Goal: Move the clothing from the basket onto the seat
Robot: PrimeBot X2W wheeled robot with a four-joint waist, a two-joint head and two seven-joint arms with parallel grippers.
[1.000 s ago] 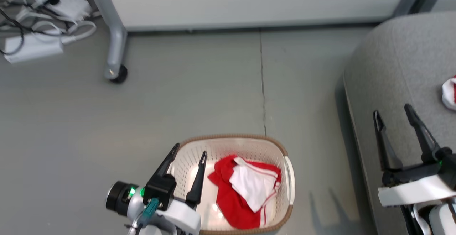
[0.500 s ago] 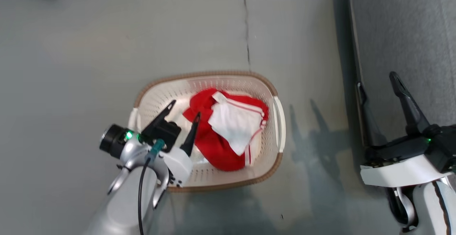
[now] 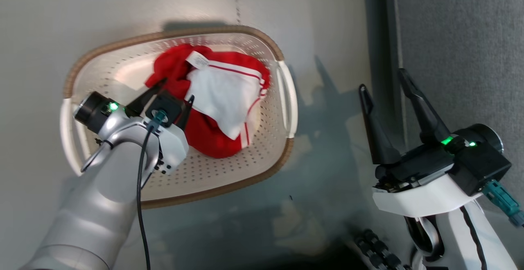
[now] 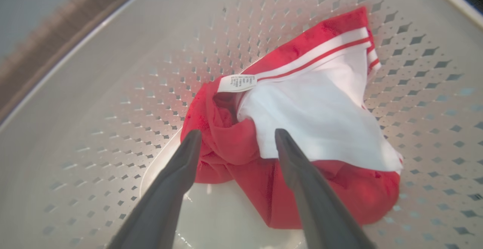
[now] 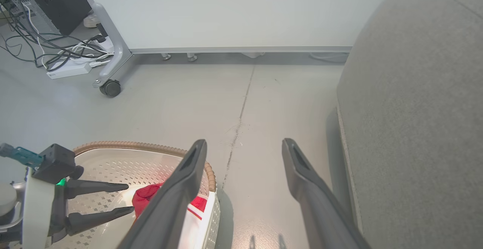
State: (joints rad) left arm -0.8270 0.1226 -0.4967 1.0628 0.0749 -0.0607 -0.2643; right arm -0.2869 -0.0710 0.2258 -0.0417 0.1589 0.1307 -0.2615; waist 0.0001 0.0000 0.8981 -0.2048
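Your left gripper (image 3: 177, 91) hangs inside the basket (image 3: 262, 155), jaws spread wide and gripping nothing, its fingers straddling a red fold of the clothing (image 3: 221, 98). Whether the tips touch the fabric is unclear. The clothing lies bunched in the basket, toward the side nearer the seat (image 3: 458, 57), white panel and label up. Your right gripper (image 3: 382, 81) hovers above the floor (image 3: 123, 4) between basket and seat, equally wide open and empty. The basket stands on the floor near the seat.
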